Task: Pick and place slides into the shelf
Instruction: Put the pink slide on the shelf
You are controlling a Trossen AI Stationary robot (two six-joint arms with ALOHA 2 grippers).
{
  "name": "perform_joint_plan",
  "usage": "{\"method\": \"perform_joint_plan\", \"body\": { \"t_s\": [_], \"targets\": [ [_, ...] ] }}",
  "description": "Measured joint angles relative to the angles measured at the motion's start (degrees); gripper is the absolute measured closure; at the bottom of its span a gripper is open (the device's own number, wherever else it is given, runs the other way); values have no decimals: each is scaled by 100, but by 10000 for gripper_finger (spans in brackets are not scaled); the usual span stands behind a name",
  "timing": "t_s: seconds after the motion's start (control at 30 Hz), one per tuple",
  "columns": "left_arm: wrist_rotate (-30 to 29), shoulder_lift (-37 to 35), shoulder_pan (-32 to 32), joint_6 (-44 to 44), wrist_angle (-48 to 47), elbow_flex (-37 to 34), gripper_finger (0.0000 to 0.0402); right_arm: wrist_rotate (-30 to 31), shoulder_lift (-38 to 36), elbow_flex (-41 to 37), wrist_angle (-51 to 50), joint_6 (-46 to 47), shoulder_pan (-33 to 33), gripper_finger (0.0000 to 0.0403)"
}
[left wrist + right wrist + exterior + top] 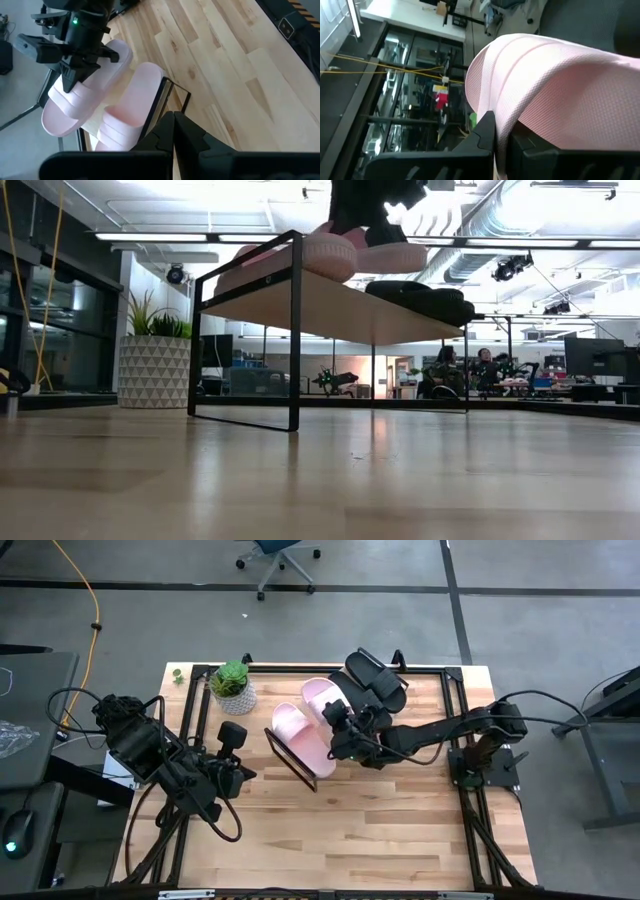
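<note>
The shelf (292, 758) stands mid-table, its slanted board (330, 305) seen from below in the low view. Two black slides (376, 676) lie on its far right part. One pink slide (297, 732) rests sole-down at its left end. Beside it is the second pink slide (322, 696), with my right gripper (341, 724) shut on it over the board. That gripper and slide (75, 102) also show in the left wrist view. My left gripper (232, 734) hangs shut and empty left of the shelf. My right gripper pinches the pink slide's wide strap at its edge (506, 116) between its two fingers. The fingers (70, 75) come nearly level from the table's right side, slanting slightly down. The slide sits sole-down over the board; whether it rests on it I cannot tell.
A potted plant (235, 688) stands at the far left, close to the shelf's left end. A black frame (455, 690) runs around the tabletop's edges. Bare wood (340, 830) lies between the shelf and the near edge.
</note>
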Motion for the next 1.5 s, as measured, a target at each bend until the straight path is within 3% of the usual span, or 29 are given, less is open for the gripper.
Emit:
{"method": "perform_joint_plan", "body": {
  "t_s": [0.57, 1.5],
  "targets": [
    [-3, 1, 0, -11, -1, 0, 401, -710, -2, 0, -528, 276, -181, 403],
    [-110, 3, 0, -151, -1, 0, 401, -1985, -3, 0, -429, -81, -596, 403]
  ]
}}
